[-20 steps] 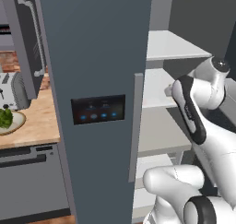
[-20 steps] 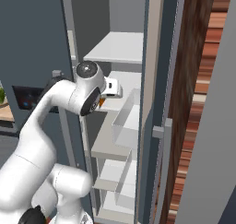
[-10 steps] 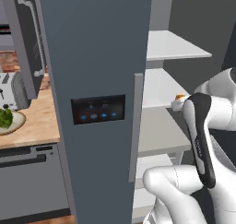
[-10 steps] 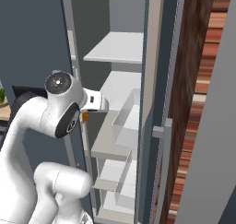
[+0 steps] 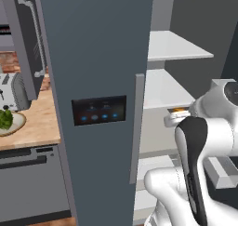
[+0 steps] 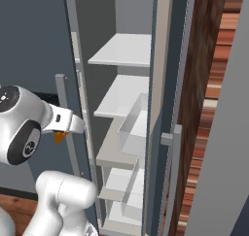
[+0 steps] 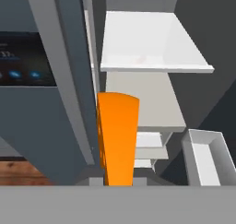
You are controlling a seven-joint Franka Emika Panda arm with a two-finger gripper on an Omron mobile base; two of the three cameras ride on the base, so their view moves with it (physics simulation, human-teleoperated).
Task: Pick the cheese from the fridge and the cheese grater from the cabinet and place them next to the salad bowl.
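Orange cheese [image 7: 117,138] sits pinched in the gripper [image 7: 118,179], just outside the open fridge [image 5: 100,57] by its white shelves' front edge — so carry it level, clear of the door edge, toward the salad bowl [image 5: 9,123] on the wooden counter [image 5: 35,129].

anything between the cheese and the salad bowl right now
Yes. The end effector holds the cheese at the open fridge's shelves. The closed fridge door with the control panel stands between it and the salad bowl on the counter.
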